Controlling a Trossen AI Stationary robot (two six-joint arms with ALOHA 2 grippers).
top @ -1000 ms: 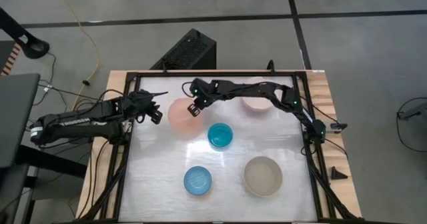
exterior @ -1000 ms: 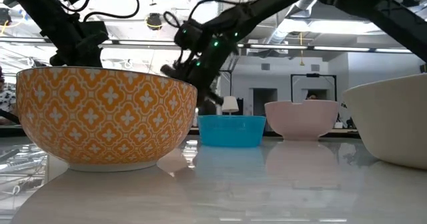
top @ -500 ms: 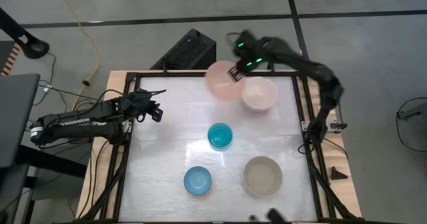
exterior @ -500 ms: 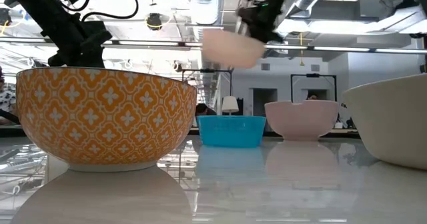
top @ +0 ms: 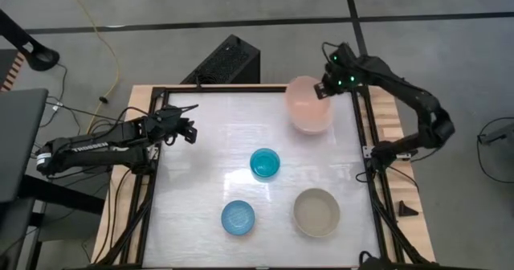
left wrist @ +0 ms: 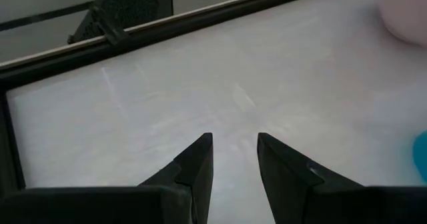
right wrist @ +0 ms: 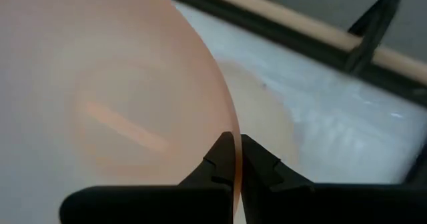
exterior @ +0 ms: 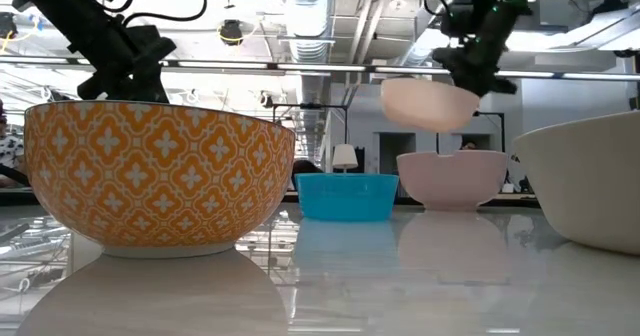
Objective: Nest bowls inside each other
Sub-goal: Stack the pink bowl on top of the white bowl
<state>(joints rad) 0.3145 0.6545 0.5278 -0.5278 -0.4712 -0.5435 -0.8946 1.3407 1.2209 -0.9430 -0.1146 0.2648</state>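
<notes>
My right gripper (top: pixel 325 89) is shut on the salmon-pink bowl (top: pixel 309 105) and holds it in the air at the table's far right. The bowl hangs right over the pale pink bowl (exterior: pixel 452 179), which stands on the table and is mostly covered in the high view. The teal bowl (top: pixel 264 163) stands mid-table. The light-blue bowl (top: pixel 238 218) and the grey-beige bowl (top: pixel 316 211) stand near the front edge. My left gripper (top: pixel 186 131) waits open at the far left, above bare table. My right gripper pinches the salmon-pink bowl's rim (right wrist: pixel 223 117) on its far right side, one finger inside the bowl and one outside. The fingers come from above, slanting down. The bowl is lifted clear, mouth up and about level, above the pale pink bowl (right wrist: pixel 267 124).
A black frame (top: pixel 365 153) runs round the white table top. In the low view the light-blue bowl shows an orange-patterned outer wall (exterior: pixel 160 176) close to the camera. Bare table lies between my left gripper and the teal bowl.
My right gripper has carried the salmon-pink bowl up off the table's far left-centre and toward the right edge. The bowl now hangs over the pale pink bowl. The other bowls have stayed in place.
</notes>
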